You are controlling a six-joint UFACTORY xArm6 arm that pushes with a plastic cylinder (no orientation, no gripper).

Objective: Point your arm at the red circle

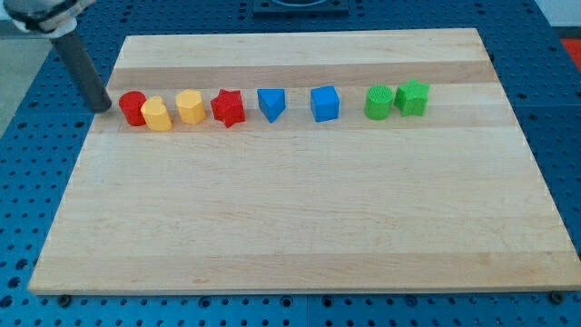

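Observation:
The red circle block sits at the left end of a row of blocks near the view's top. My tip is at the board's left edge, just left of the red circle, with a small gap between them. The dark rod slants up to the view's top left corner. A yellow block touches the red circle on its right.
Along the row to the right stand a second yellow block, a red star, a blue triangle, a blue cube, a green round block and a green star. The wooden board lies on a blue perforated table.

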